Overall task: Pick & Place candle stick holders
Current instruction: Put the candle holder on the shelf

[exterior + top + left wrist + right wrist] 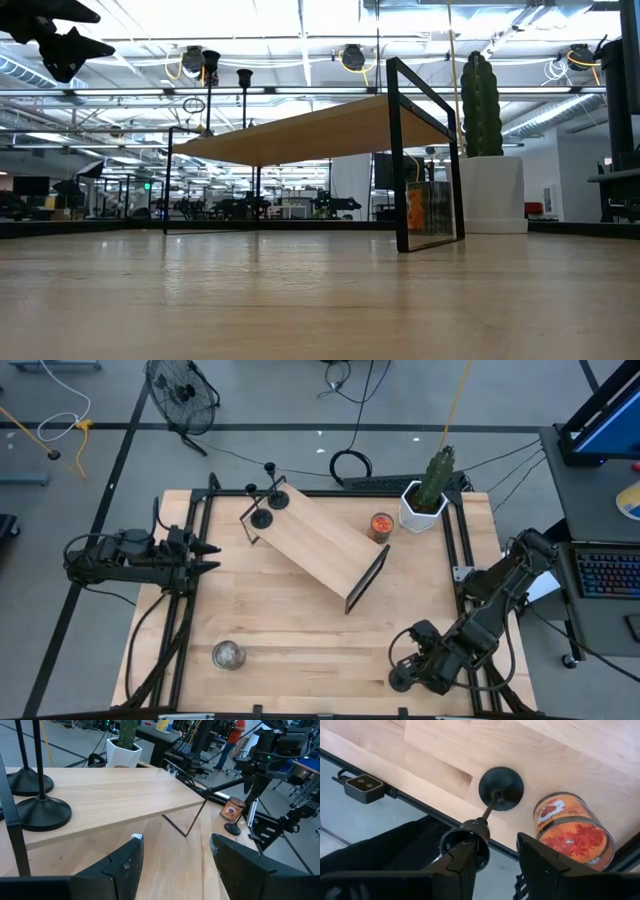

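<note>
so the third holder (501, 788) is standing upright on the table (300, 640), right near its front edge on the right-hand side, with an orange-label can (572, 827) just beside its base. The right claw (497, 845) is over it, looking down the stem. Its fingers are spread, and the little cup at the top sits right up against one finger (462, 857) while the other finger is clearly apart from it, so it's not pinching anything. From overhead that arm covers the spot and you can't really make out the holder under it

the other two holders (270, 510) are up on the shelf (315, 540), a small wooden bench with black wire legs that sits at an angle mid-table. They're close together at its far-left end, both upright

left claw (210, 557) hangs over the left side of the table, pointing at the shelf, fingers wide apart with nothing between them

other stuff: a cactus (432, 485) in a white pot at the far right corner, another orange can (380, 525) between it and the shelf, and a jar (228, 655) near the front left, well apart from everything
</note>
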